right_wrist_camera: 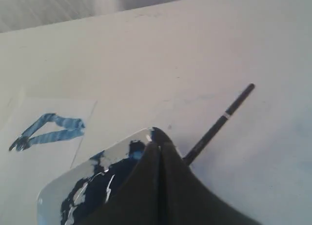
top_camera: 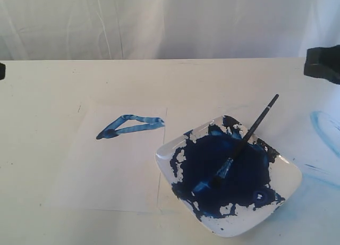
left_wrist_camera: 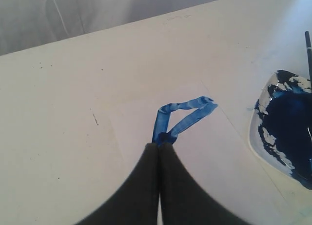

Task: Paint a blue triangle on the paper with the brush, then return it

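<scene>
Right gripper [right_wrist_camera: 159,149] fingers pressed together, nothing held, clear of the brush [top_camera: 241,144]. Left gripper [left_wrist_camera: 159,147] also pressed together, empty. Brush lies on paint-smeared plate [top_camera: 289,176], lower right of exterior frame, bristles in paint, handle poking out toward upper right. Blue triangle [top_camera: 106,133] on paper [top_camera: 117,176], centre left.

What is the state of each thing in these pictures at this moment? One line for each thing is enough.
blue triangle: painted, outline closed.
paper: lying flat, carries the triangle.
plate: smeared with dark-blue paint.
brush: not held, lying on the plate, bristles in the paint, handle out over the rim.
left gripper: shut, empty.
right gripper: shut, empty.
</scene>
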You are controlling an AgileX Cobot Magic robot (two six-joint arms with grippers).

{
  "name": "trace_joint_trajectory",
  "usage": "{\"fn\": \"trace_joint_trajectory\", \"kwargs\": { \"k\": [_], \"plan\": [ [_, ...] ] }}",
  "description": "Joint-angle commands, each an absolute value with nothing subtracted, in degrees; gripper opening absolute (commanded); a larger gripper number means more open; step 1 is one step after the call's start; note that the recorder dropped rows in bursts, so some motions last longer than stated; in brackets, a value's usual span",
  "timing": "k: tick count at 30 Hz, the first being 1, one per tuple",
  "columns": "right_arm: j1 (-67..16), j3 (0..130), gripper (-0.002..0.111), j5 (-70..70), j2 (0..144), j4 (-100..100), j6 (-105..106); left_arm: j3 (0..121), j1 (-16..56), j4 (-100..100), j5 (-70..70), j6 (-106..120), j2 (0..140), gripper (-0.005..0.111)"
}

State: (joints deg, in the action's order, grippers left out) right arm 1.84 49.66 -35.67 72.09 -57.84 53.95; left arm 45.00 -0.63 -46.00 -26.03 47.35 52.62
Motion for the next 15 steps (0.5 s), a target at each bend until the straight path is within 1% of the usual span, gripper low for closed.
{"fn": "trace_joint_trajectory", "kwargs": {
  "k": [1, 6, 15],
  "plan": [
    [-3.0, 48.0, 0.000, -39.9, 66.2, -59.5, 64.6, 45.0, -0.3, -45.2, -27.2, 46.0, 50.6, 0.000],
    [-3.8, 48.0, 0.000, -42.6, 62.1, -59.4, 64.1, 45.0, -0.3, -45.2, -27.9, 46.2, 50.6, 0.000],
    [-3.8, 48.0, 0.000, -42.1, 61.8, -59.3, 64.1, 45.0, -0.3, -45.2, -27.9, 46.2, 50.6, 0.000]
  ]
}}
